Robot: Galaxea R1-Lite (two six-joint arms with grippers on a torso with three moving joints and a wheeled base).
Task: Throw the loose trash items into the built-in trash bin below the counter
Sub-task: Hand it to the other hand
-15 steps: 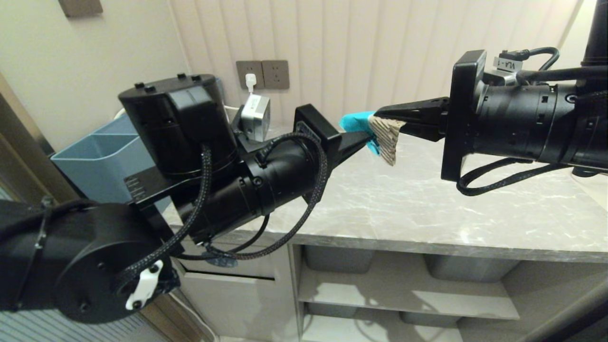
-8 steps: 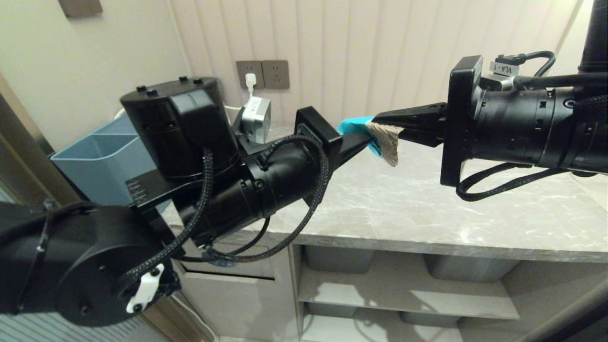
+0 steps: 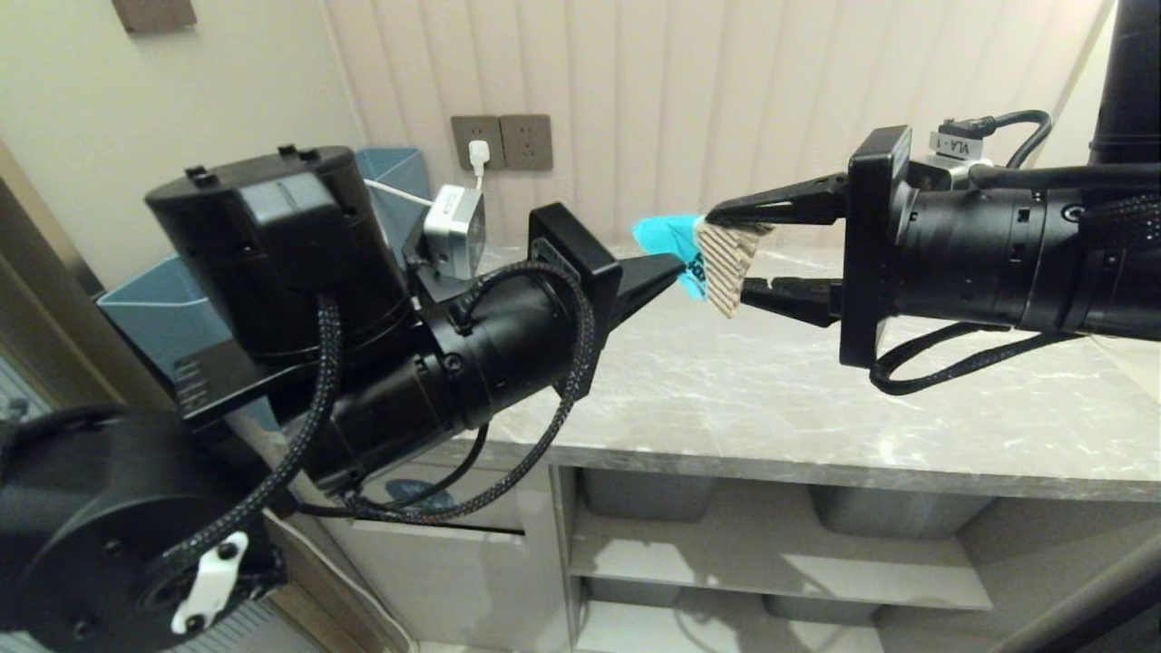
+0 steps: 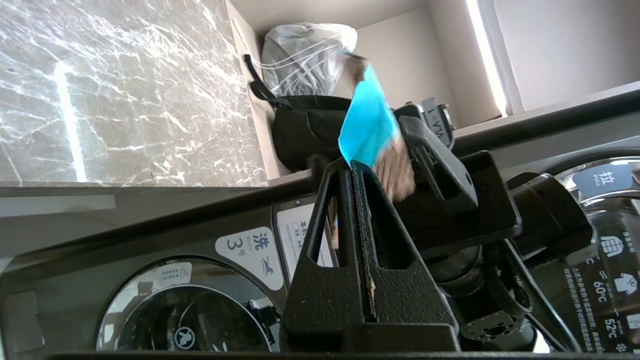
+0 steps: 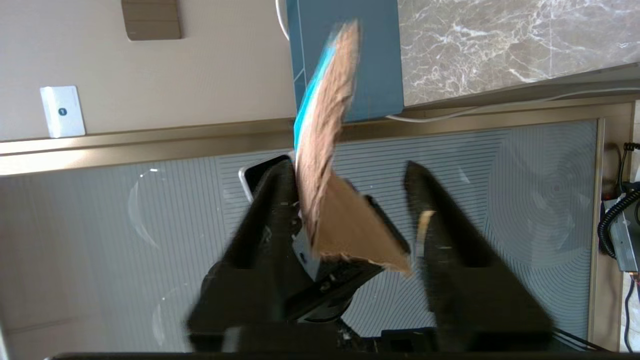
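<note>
Left gripper [image 3: 676,269] pinches shut on the torn tan-and-turquoise corrugated cardboard scrap [image 3: 706,254] above the grey marble-patterned stone counter [image 3: 816,399]. Right gripper [image 3: 730,256] has its fingers spread around it; the right wrist view alone shows the scrap's plain brown back [image 5: 327,200].

1. The cardboard scrap [image 3: 717,258] was tan corrugated paperboard with exposed fluting, a torn fibrous edge, and one smooth turquoise printed face.
2. The left gripper [image 3: 676,266] and right gripper [image 3: 739,254] were matt black plastic with a finely grained texture.
3. The counter [image 3: 816,399] was polished grey stone with white veining, faintly reflective.
4. The arm cables [image 3: 544,435] wore black braided sleeving.
5. The divided box [image 3: 145,313] was smooth, matt blue-grey plastic.
6. The cabinet front [image 3: 444,571] was a smooth beige panel.
</note>
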